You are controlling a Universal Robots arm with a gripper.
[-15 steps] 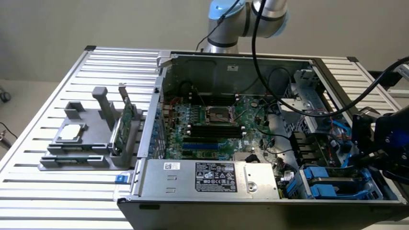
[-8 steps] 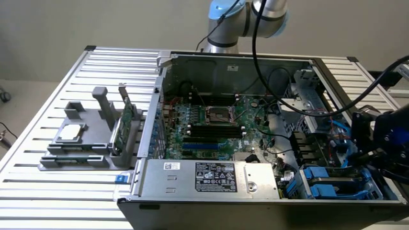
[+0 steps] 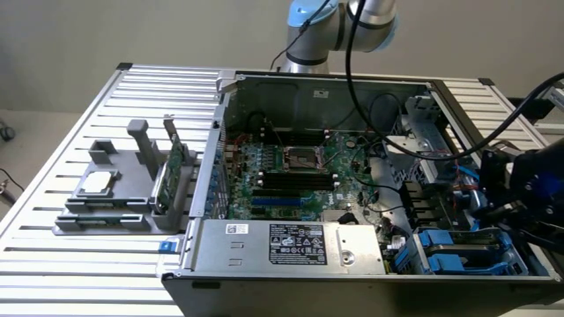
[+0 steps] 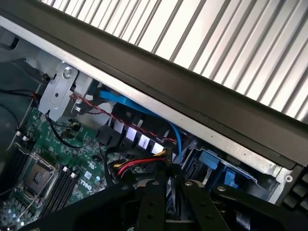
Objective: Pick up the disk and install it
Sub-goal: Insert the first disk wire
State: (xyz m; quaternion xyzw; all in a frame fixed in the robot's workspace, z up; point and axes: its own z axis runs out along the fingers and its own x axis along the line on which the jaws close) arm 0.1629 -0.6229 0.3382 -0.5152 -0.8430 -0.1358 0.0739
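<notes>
— Where is your pincer (image 4: 169, 169) right now?

— Low over the open computer case (image 3: 308, 84), at its corner on the exterior view's right. It is clenched, the two tips drawn together. I cannot make out anything between them.

— And the disk?

— The disk (image 3: 460, 251) sits just below me in the drive bay at that same corner, its blue carrier framing the grey body. It stands on edge inside the case wall. Whether my tips touch it, I cannot tell.

— What lies just past it?

— A bundle of red, yellow and black wires (image 4: 129, 166) and a blue cable (image 4: 124, 103) that runs along the case wall.

— Further in?

— The green motherboard (image 3: 291, 165) with its square processor socket (image 3: 295, 157) and dark memory slots. Beside it, along the front edge, is the grey power supply (image 3: 291, 246) with a black-and-white label.

— And outside the case?

— On the exterior view's left a grey fixture (image 3: 123, 221) stands on the slatted metal surface (image 3: 79, 132). It holds a small square silver chip (image 3: 97, 181) and an upright green circuit card (image 3: 174, 164), both well apart from me.
</notes>
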